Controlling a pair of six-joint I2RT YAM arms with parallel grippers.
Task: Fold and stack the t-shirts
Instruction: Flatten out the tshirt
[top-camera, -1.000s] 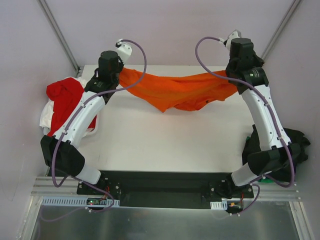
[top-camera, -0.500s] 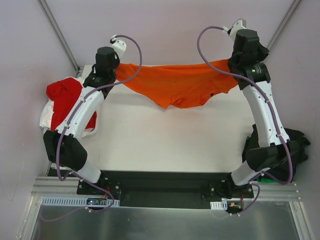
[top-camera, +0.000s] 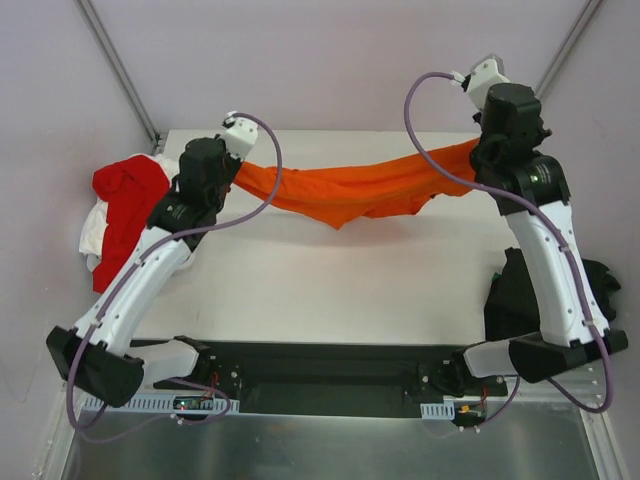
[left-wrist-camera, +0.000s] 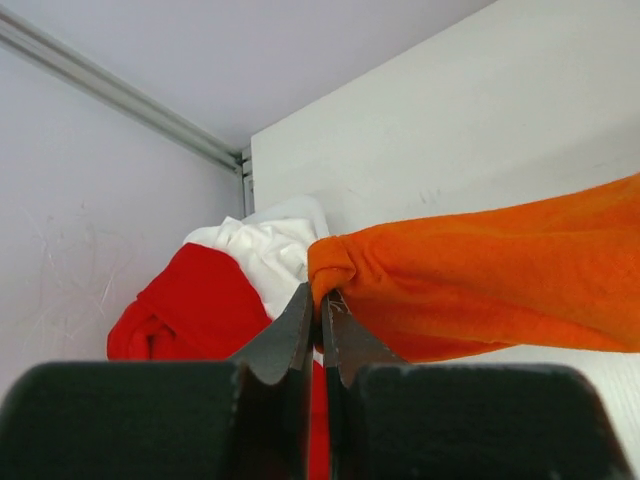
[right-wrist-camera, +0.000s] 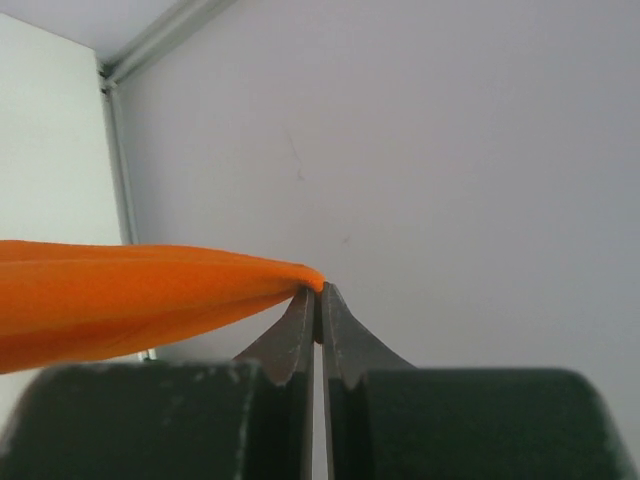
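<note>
At the far left edge of the counter (top-camera: 330, 285) lies a heap of two shirts. The red t-shirt (top-camera: 125, 192) is crumpled on top of the white t-shirt (top-camera: 92, 232), which shows beneath it at the counter's edge and again behind it in the left wrist view.

Just right of that heap, the left hand (left-wrist-camera: 320, 300) is pinched tight on a bunched corner of the orange t-shirt (top-camera: 350, 190). The cloth bulges in a small knot just past the fingertips.

From there the orange t-shirt runs as a long twisted band across the far part of the counter, sagging in the middle to a low point. Whether that point touches the counter cannot be told.

Its other end rises to the right hand (right-wrist-camera: 317, 295), whose fingers are closed on a thin fold of the cloth, held up near the enclosure's right wall.

At the right edge, partly behind the right arm, sits a dark heap of black cloth (top-camera: 512, 292).
</note>
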